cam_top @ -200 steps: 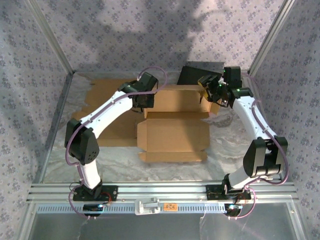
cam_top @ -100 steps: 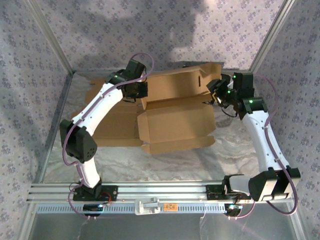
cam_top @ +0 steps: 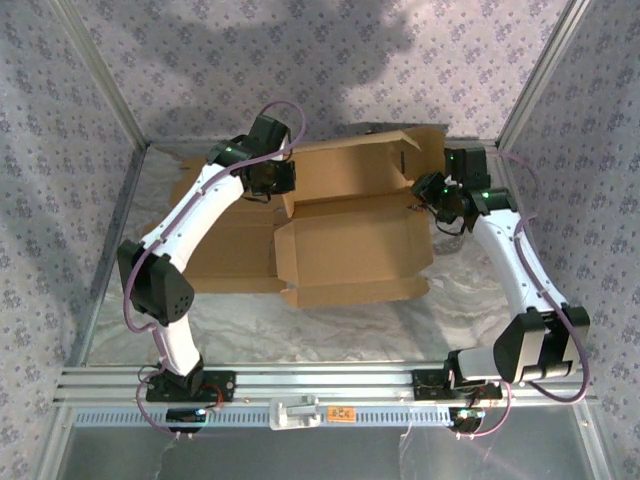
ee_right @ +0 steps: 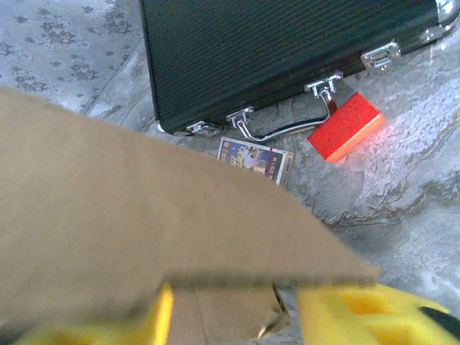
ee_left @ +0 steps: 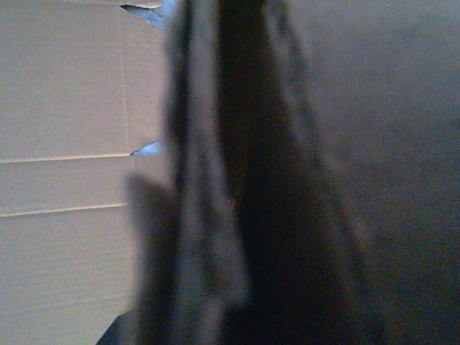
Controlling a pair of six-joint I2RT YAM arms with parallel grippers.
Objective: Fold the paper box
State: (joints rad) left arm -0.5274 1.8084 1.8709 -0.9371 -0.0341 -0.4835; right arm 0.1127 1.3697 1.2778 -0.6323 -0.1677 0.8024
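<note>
1. Box (cam_top: 350, 245) lies opened out in the middle of the table (cam_top: 300, 325), its rear panel tilted up.
2. Left gripper (cam_top: 283, 182) sits at that panel's left end with its jaws closed. The wrist view is dark and blurred, so I cannot tell whether they pinch cardboard.
3. Right gripper (cam_top: 422, 192) is at the panel's right end. Its yellow fingers (ee_right: 345, 307) stand apart, with cardboard between and over them.
4. Beyond the cardboard lie a black case (ee_right: 273, 50), a red block (ee_right: 345, 126) and a card (ee_right: 255, 157).
</note>
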